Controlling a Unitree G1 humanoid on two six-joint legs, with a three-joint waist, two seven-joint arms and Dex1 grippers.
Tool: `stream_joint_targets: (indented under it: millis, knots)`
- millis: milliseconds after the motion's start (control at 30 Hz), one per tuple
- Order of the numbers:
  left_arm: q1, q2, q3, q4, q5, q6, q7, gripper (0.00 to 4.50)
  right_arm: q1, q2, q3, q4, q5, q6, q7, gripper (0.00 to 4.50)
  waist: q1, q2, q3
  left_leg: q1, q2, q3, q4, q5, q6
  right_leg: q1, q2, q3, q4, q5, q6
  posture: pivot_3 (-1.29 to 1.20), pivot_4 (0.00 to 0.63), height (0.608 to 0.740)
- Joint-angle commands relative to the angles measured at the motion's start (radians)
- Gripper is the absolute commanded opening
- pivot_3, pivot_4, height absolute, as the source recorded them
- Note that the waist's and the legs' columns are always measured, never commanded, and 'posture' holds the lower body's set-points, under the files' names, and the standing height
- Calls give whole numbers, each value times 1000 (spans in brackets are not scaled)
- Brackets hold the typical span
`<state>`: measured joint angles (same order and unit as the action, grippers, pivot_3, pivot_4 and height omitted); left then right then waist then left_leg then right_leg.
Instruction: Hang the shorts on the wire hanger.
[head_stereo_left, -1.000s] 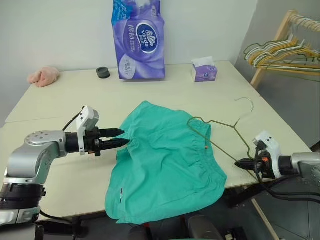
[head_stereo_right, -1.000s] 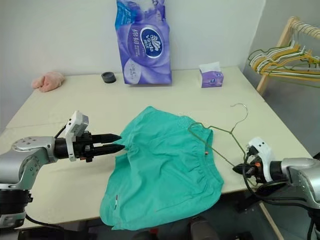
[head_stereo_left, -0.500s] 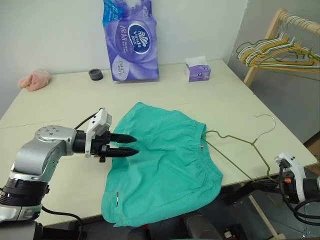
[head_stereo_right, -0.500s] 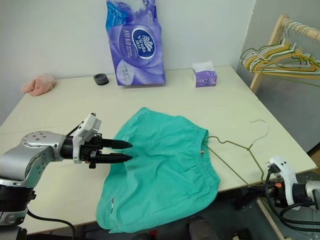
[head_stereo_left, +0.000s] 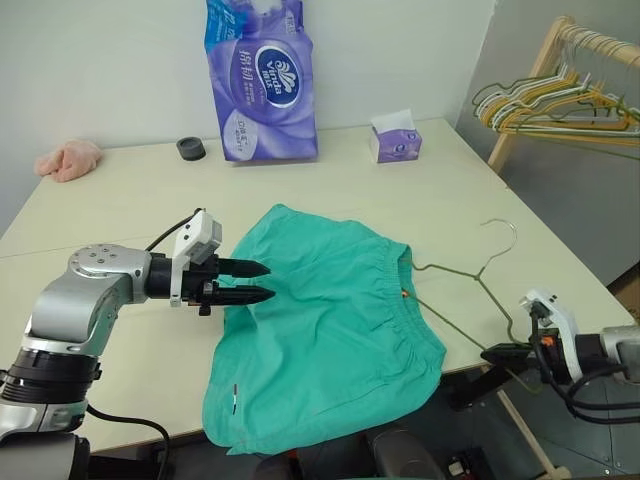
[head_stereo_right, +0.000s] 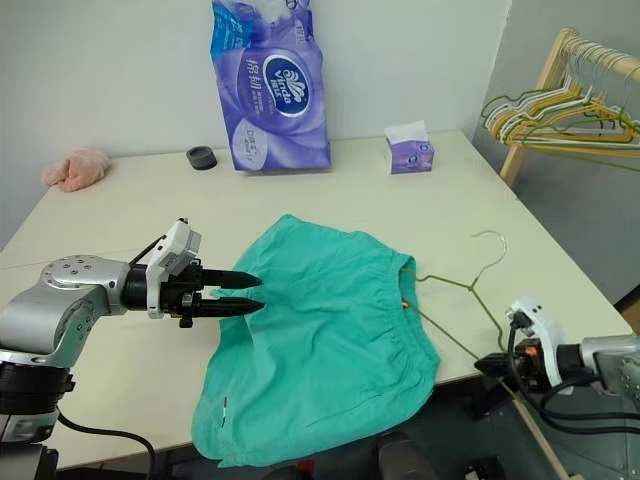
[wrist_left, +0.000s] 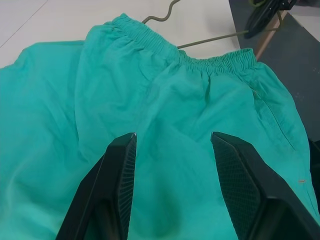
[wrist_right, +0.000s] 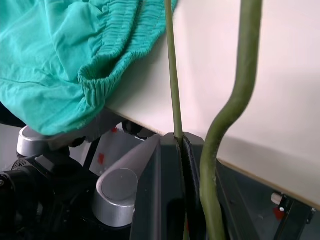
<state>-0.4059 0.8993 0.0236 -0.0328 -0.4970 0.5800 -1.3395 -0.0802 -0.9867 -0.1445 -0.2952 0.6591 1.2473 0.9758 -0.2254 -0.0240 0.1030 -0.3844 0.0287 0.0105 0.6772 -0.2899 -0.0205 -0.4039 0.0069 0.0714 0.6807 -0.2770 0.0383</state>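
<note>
The teal shorts (head_stereo_left: 320, 340) lie flat in the middle of the table, waistband to the right, one leg hanging over the front edge. My left gripper (head_stereo_left: 266, 281) hovers open over their left part, with fabric showing between its fingers (wrist_left: 120, 165). The thin olive wire hanger (head_stereo_left: 470, 275) lies on the table right of the shorts, hook pointing away. Its left corner is hidden at the waistband (wrist_left: 200, 62). My right gripper (head_stereo_left: 492, 352) is shut on the hanger's wire (wrist_right: 170, 75) at the table's front right edge.
A purple tissue pack (head_stereo_left: 262, 80), a small tissue box (head_stereo_left: 396, 140), a black roll (head_stereo_left: 191, 148) and a pink cloth lump (head_stereo_left: 68, 160) sit along the back of the table. A wooden rack with bunched hangers (head_stereo_left: 560, 100) stands at the right.
Over the last half second my right gripper has carried the hanger back left toward the shorts, and its hook has shifted left. The left gripper stays open over the fabric.
</note>
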Motion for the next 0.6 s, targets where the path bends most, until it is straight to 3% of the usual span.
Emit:
stream_joint_targets:
  millis: [33, 267, 467, 600]
  knots:
    - [-24, 1, 4, -4, 5, -17, 6, 2500, -95, -1, 74, 55, 6, 0, 22, 0, -1, 0, 0, 0, 0, 0, 0, 0, 0, 0, 0, 0, 0, 0, 0, -260, 74, 740]
    - [-35, -1, 14, -2, 9, -20, 13, 2500, -265, 17, 215, 244, 2, 58, 54, 0, 0, 0, 0, 0, 0, 0, 0, 0, 0, 0, -1, 0, 0, 0, 0, -232, 68, 740]
    - [-20, -8, 22, -15, 3, -15, 37, 2500, -480, 213, 195, 454, 7, 145, -21, 0, -2, 0, 0, 0, 0, -1, 0, 0, 0, 0, 0, 0, 1, 0, 0, -219, 65, 740]
    - [-24, -18, 29, -13, -2, -12, 55, 2500, -548, 291, 194, 465, 5, 161, -56, 0, 2, 1, 0, -2, 1, -3, 0, 0, 0, -1, -1, 0, 1, 0, 0, -215, 65, 740]
